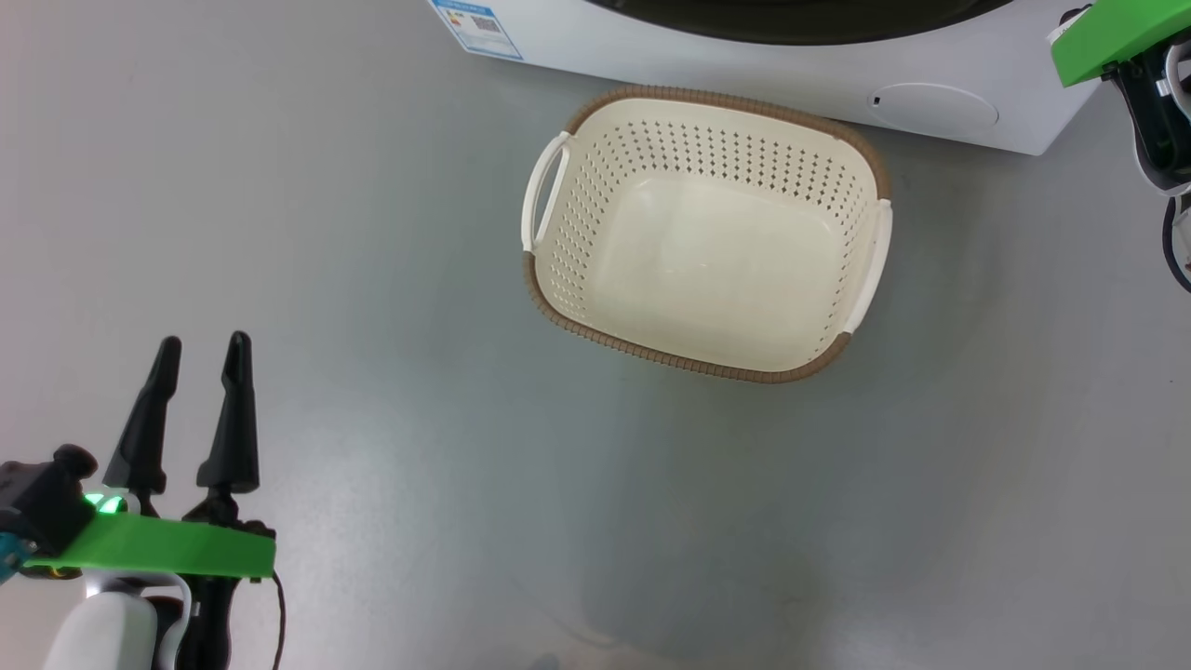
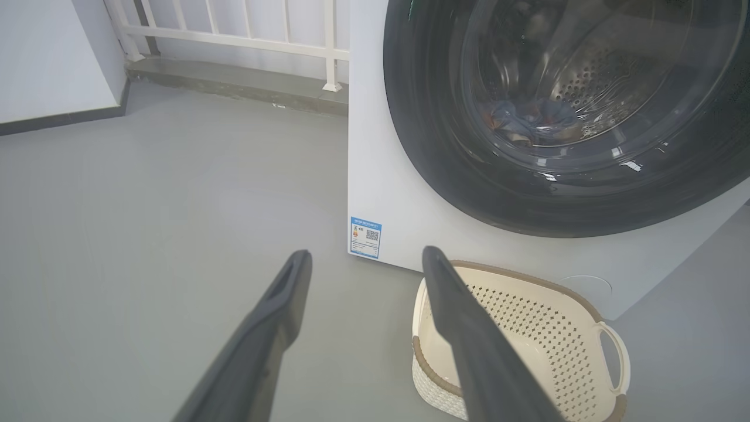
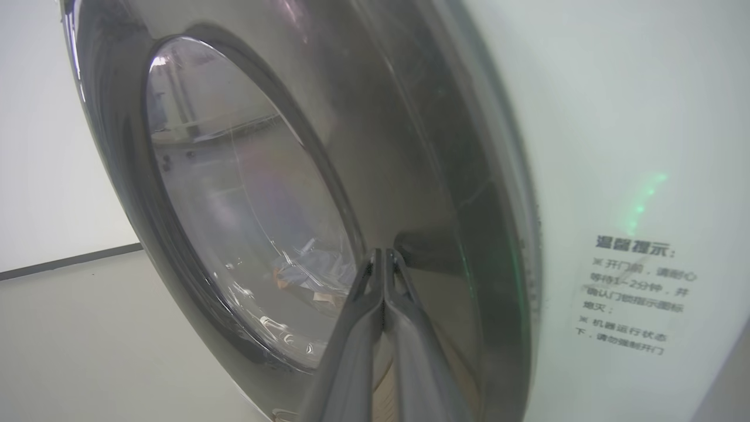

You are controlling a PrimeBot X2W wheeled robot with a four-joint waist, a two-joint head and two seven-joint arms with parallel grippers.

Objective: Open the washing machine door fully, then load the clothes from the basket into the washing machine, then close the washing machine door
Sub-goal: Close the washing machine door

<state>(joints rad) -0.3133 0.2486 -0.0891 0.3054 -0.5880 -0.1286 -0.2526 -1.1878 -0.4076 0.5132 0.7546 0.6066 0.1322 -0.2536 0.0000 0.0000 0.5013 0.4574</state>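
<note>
A: What's the left gripper (image 1: pixel 205 341) like?
B: Two long black tapered fingers (image 1: pixel 230 419), a flat bright-green plate (image 1: pixel 158 549), a glowing green light (image 1: pixel 107 504), a white forearm (image 1: pixel 98 633) and a thin black cable (image 1: pixel 280 619).
A: And the right arm (image 1: pixel 1149 112)?
B: The same green and black, with white trim.

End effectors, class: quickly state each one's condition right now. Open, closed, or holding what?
Left end effector: open, holding nothing.
Right end effector: closed, nothing between its fingers, tips close to the washing machine door.
</note>
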